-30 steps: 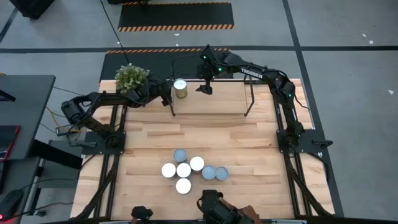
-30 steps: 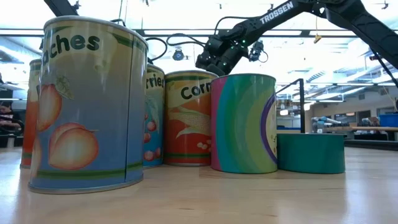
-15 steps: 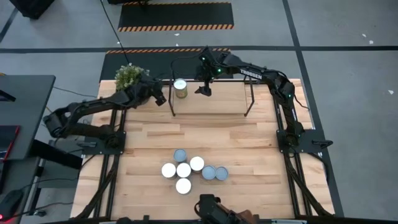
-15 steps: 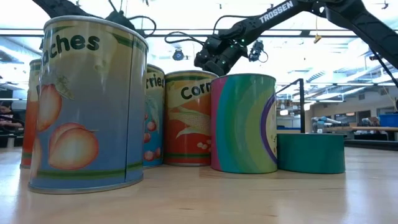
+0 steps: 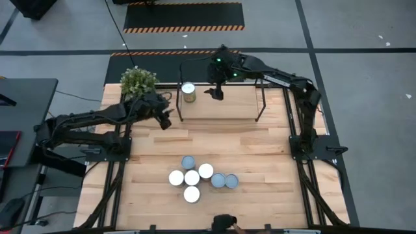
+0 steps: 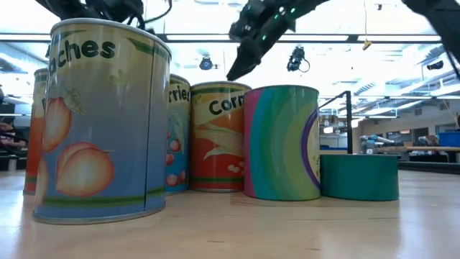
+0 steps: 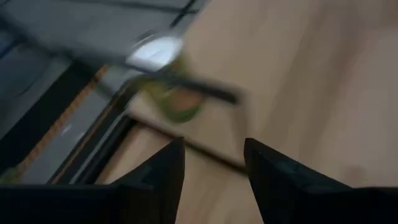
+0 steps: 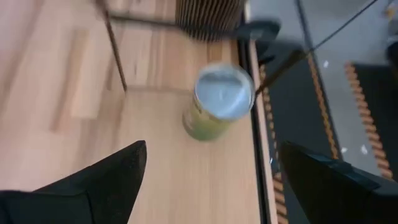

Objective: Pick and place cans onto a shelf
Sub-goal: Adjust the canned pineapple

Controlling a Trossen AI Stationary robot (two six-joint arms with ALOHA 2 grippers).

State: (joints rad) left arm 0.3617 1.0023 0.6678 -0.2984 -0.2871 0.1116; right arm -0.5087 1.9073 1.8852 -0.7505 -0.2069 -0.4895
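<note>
Standing beside the rig, I see a pale butcher-block desk (image 5: 260, 149) on a grey concrete floor with black-and-orange hazard tape (image 5: 184, 28) marked out behind it. At the desk's twelve o'clock edge sits the shelf (image 5: 221, 104), light wood between thin black frames, with one green can (image 5: 188, 92) upright at its left end. A potted plant (image 5: 138, 81) stands at about ten o'clock, just beside that end.

Seven more cans (image 5: 199, 177) cluster toward six o'clock, tops white or blue-grey, touching one another. From desk height their labels show peaches (image 6: 100, 122), corn (image 6: 219, 137) and rainbow stripes (image 6: 282, 142), plus a squat teal tin (image 6: 359, 177); bright ceiling lights and office benches fill the room behind.

Hovering over the desk in front of the shelf's left end, the left claw (image 5: 164, 119) has its fingers spread and empty. Above the shelf's middle, the right claw (image 5: 216, 93) hangs wide apart, holding nothing.
</note>
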